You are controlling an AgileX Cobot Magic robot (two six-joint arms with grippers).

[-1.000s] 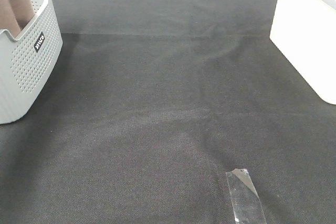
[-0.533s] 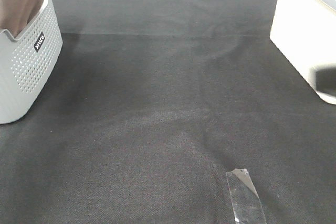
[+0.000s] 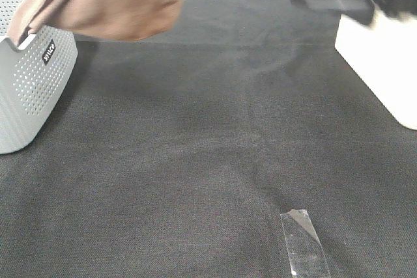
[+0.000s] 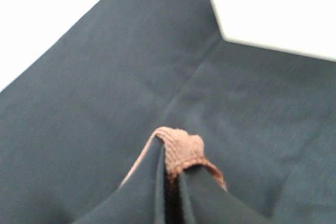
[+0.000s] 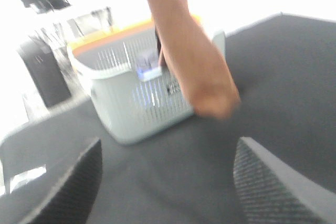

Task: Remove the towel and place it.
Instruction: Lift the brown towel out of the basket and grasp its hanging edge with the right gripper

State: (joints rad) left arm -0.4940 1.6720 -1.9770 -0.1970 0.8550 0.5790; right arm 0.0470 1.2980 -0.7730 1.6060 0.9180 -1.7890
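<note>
Perforated grey plastic basket (image 3: 29,89) at the left edge of the table (image 3: 195,148), which carries dark woven fabric. Soft brown towel (image 3: 111,1), bunched into a rounded lobe, hangs in the air over the basket's rim; the left gripper (image 4: 176,161) is clamped on its stitched hem. Clear tape strip (image 3: 305,242) near the front edge. Right gripper (image 5: 167,153), textured fingers spread wide, holds nothing. Smooth white box (image 3: 384,50) at the right edge.

Legible text: one item, exterior high view.
Small dark label (image 3: 49,52) with pale lettering on the side wall of the grey perforated basket (image 3: 32,89), upper left of the frame. The lettering runs tilted, rising to the right, and reads roughly "wilco"; the last letters are uncertain. In the right wrist view the same label is too blurred to read.
</note>
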